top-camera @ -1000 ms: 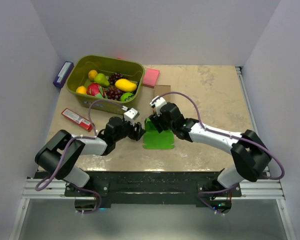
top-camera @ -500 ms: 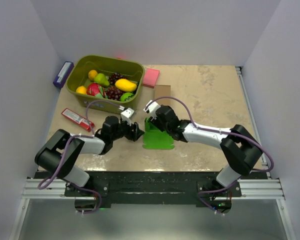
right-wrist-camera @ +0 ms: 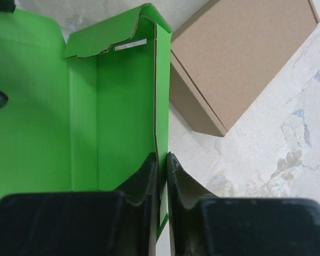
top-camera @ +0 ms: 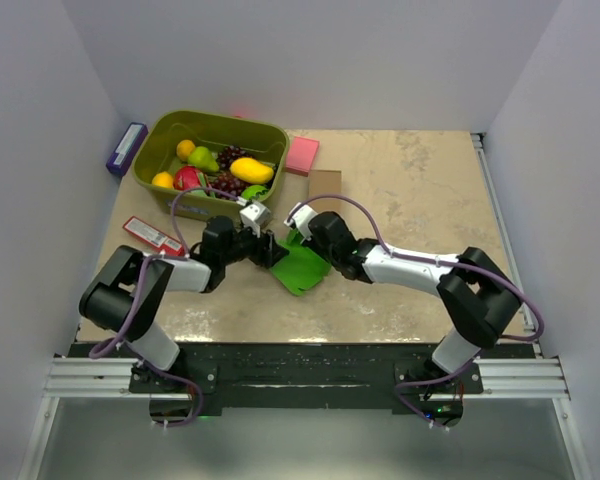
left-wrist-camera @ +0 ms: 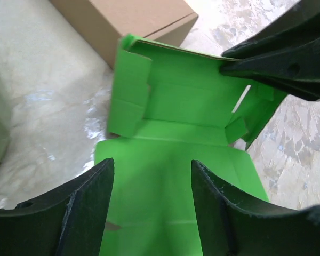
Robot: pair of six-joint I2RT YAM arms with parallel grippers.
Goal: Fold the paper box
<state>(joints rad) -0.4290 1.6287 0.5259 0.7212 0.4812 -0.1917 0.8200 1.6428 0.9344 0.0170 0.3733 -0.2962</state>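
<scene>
Right black gripper (right-wrist-camera: 161,160): shuts tight just now on raised side wall of bright green thin card paper box (top-camera: 302,268), mid-table, just near of brown cardboard box (right-wrist-camera: 240,58). Sheet turned leftward. Left black gripper (left-wrist-camera: 152,170): wide apart over flat part. Wall ready for folding.

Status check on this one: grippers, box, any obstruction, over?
Right gripper shut on paper box, pinching its raised wall. Left gripper open over the flat panel. Brown cardboard box close beside the pinched wall.

Fruit bin (top-camera: 216,120), pink pad (top-camera: 302,155), brown box (right-wrist-camera: 245,53) — red pkt (top-camera: 152,236), maybe candy.
</scene>
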